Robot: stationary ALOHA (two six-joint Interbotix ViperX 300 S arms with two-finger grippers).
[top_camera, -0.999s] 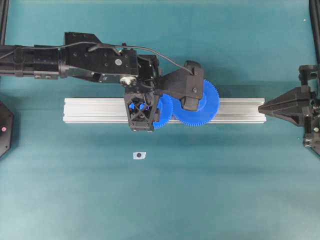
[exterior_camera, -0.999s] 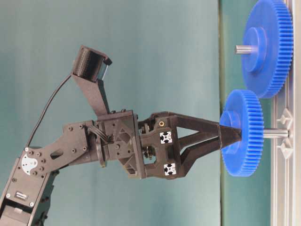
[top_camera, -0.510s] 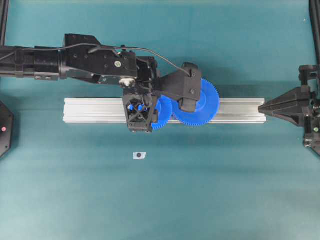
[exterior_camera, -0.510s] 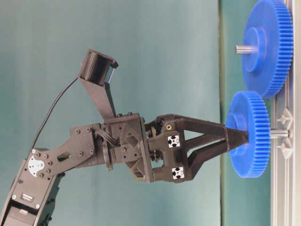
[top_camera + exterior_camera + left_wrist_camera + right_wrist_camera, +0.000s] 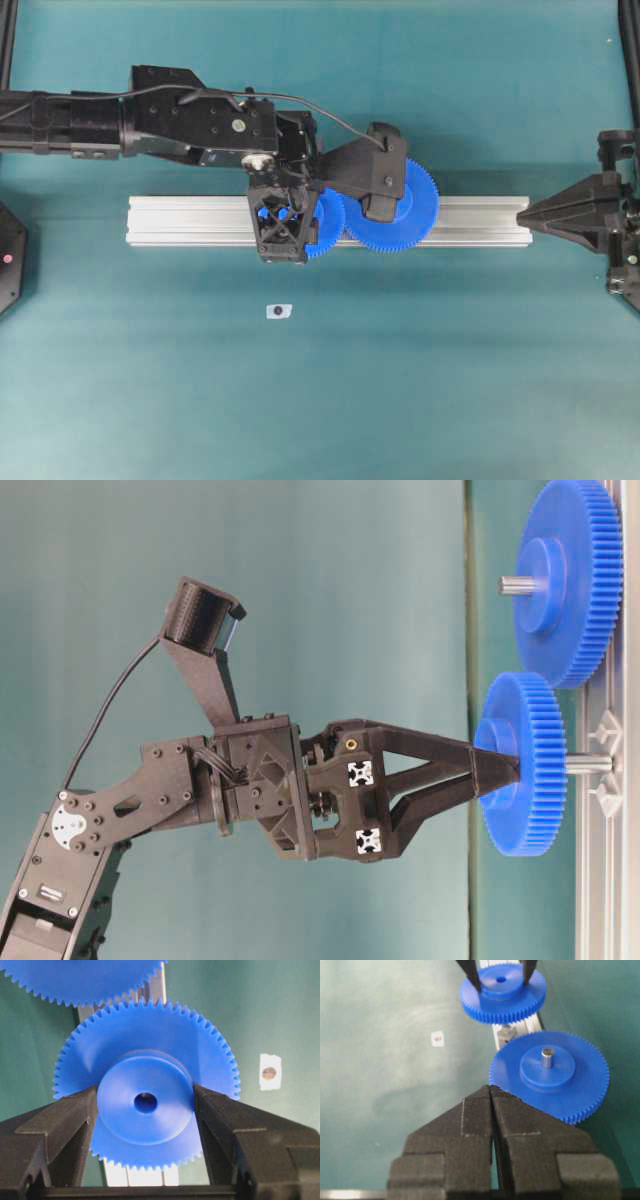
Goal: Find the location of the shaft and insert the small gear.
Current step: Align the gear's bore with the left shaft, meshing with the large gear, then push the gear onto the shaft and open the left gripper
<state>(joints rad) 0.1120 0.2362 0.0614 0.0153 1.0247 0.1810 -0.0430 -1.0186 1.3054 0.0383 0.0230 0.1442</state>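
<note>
My left gripper is shut on the raised hub of the small gear, a blue toothed wheel, one finger on each side. The gear is held level a short way above the rail, in line with the shaft, a thin grey pin that runs from the rail to the gear's underside. No pin tip shows in the gear's centre hole in the left wrist view. In the overhead view only the gear's rim shows beside the gripper. My right gripper is shut and empty, off the rail's right end.
The larger blue gear with a grey pin tip sits on the ribbed aluminium rail, its teeth next to the small gear's. A white-rimmed dark dot lies on the green mat in front of the rail.
The left gripper pushed the small gear down the shaft toward the rail, then lifted it back a little; it now sits slightly lower than a second ago. The right arm has not moved.
</note>
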